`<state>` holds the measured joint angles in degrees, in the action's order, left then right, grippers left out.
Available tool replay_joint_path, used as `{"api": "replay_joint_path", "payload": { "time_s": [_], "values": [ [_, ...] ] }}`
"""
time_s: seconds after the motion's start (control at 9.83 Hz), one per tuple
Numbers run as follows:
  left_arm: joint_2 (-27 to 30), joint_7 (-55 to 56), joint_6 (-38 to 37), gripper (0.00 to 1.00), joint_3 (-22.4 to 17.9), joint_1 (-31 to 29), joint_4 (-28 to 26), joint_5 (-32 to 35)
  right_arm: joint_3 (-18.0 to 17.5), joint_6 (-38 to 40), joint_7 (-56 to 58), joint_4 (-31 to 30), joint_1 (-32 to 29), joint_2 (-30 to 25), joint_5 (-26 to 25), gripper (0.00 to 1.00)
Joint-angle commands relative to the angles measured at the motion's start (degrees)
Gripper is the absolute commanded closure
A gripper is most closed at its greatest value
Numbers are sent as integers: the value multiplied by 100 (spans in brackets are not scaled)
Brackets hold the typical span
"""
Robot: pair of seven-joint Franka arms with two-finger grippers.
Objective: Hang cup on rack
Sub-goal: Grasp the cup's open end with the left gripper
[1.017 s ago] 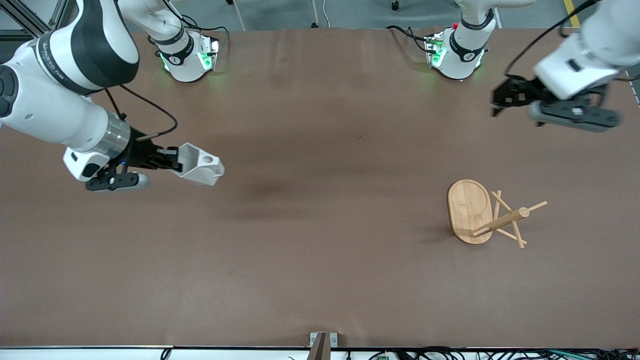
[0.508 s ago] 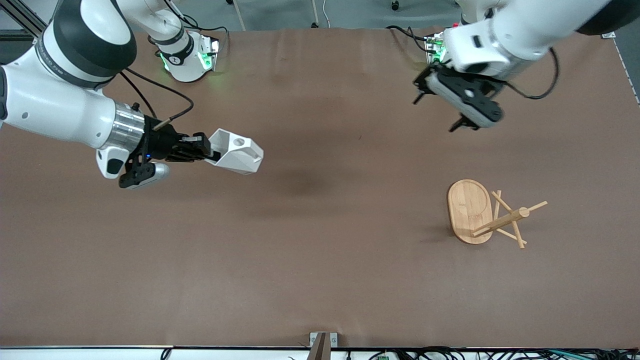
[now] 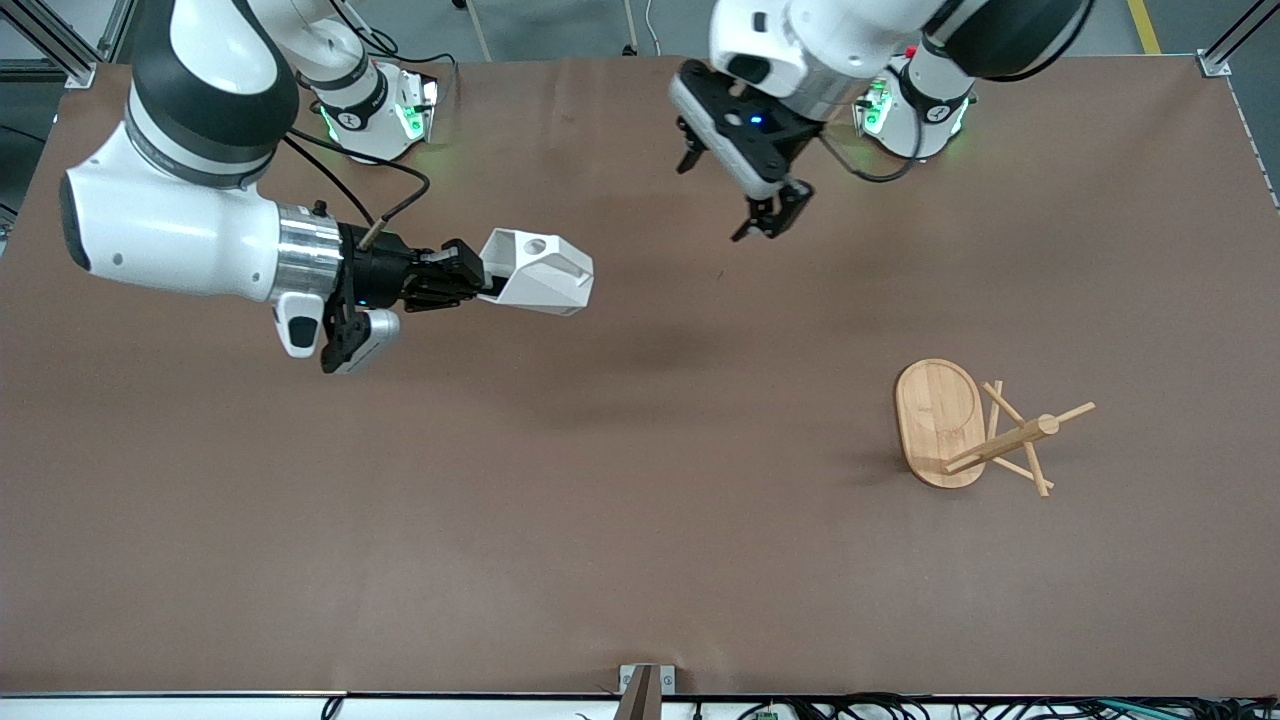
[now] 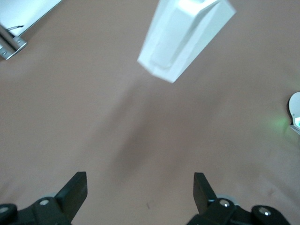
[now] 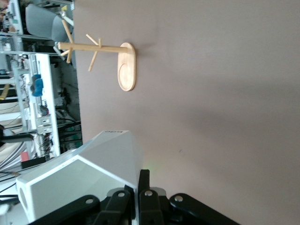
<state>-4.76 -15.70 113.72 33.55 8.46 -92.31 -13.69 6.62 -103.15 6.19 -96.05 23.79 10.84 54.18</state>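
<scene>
Two arms seen shifted toward mid-table: cup (image 3: 537, 272) carried aloft, pinched by right gripper (image 3: 470, 281); left gripper (image 3: 768, 214), fingers spread, swung nearer. Rack (image 3: 975, 430) unreached at left arm's end; handover judged likely.

No legible text, label, brand, number or sign appears in any view. The markings on the arm bases are too small to read.
</scene>
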Motion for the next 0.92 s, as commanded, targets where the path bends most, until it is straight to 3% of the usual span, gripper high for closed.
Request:
{"api": "replay_joint_path", "payload": {
  "time_s": [0.0,0.31,0.61,0.81],
  "values": [
    [-200,-423,185,0,248,-28,-103,7,50,119,189,-160,82,-65,347,100],
    [-314,-1355,571,0,302,-19,-112,-2,41,216,233,-405,275,-74,1110,100],
    [-516,-1374,791,0,319,130,-120,-28,41,821,523,-432,372,-56,1314,99],
    [-587,-1383,836,0,319,148,-120,-2,41,823,541,-433,442,-12,1542,98]
  ]
}}
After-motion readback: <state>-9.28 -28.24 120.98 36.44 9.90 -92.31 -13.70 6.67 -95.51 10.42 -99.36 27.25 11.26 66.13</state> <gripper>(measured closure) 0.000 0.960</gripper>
